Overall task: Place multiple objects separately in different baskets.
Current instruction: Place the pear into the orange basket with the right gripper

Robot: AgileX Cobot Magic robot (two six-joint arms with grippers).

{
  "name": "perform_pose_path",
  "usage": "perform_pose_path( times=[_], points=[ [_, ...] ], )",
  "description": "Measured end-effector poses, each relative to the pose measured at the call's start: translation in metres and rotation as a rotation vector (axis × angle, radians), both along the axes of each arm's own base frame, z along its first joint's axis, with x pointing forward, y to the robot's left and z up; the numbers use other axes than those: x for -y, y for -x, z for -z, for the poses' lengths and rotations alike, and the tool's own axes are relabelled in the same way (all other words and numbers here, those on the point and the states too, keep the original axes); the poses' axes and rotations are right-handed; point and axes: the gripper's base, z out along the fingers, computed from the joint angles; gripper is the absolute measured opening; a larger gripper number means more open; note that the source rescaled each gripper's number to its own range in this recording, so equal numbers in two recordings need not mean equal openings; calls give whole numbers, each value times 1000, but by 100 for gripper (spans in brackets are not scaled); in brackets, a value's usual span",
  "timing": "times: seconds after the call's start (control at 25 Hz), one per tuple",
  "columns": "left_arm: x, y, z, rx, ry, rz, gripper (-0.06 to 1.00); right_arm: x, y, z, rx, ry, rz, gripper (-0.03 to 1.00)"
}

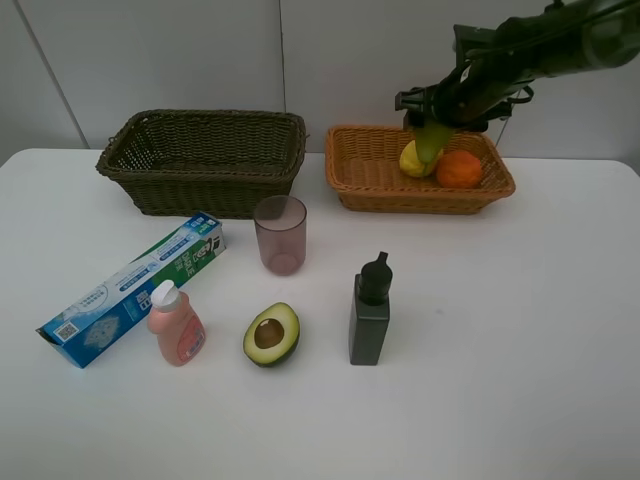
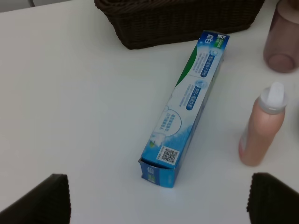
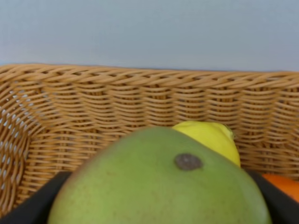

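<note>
While I hang over the light orange-tan basket (image 1: pixel 370 187) in the high view, my right gripper (image 1: pixel 432 128) is clamped on the green mango (image 1: pixel 431 148), which sits just above the lemon (image 1: pixel 409 160) and the orange (image 1: pixel 459 169) lying in that basket. I judge the mango firm but smooth-skinned and easy to bruise, so a hold across its broad belly suits it, and it should go down gently rather than drop. My fingertips are lost against the dark arm from here. The dark olive-brown basket (image 1: pixel 200 190) looks empty, though its near wall hides part of the floor. From my left wrist, my left gripper (image 2: pixel 159 201) is spread wide and holds nothing. Only the fingers' (image 2: pixel 43 199) dark tips show, at either side beyond the near end of the blue-green toothpaste box (image 2: pixel 187 105). The box is light, stiff card, best pinched across its narrow width. The pink pump bottle (image 2: pixel 259 128) stands beside it. From my right wrist the mango (image 3: pixel 159 186) fills the lower middle of the view. Only its green side shows, and my pads are mostly hidden behind it.
</note>
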Motion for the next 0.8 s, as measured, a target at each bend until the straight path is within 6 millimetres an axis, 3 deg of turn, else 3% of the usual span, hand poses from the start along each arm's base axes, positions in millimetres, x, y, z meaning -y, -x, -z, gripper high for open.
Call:
perform_pose_path(
  times=[0.6, 0.64, 0.72, 0.8],
  points=[
    [0, 0, 0, 0, 0, 0, 100, 6, -5, 19, -26, 0, 19, 55],
    [0, 0, 0, 0, 0, 0, 100, 9, -6, 19, -24, -1, 25, 58],
    [0, 0, 0, 0, 0, 0, 100, 15, -7, 18, -22, 4, 34, 81],
    [0, 0, 0, 0, 0, 0, 100, 19, -8, 18, -20, 10, 39, 93]
  ],
)
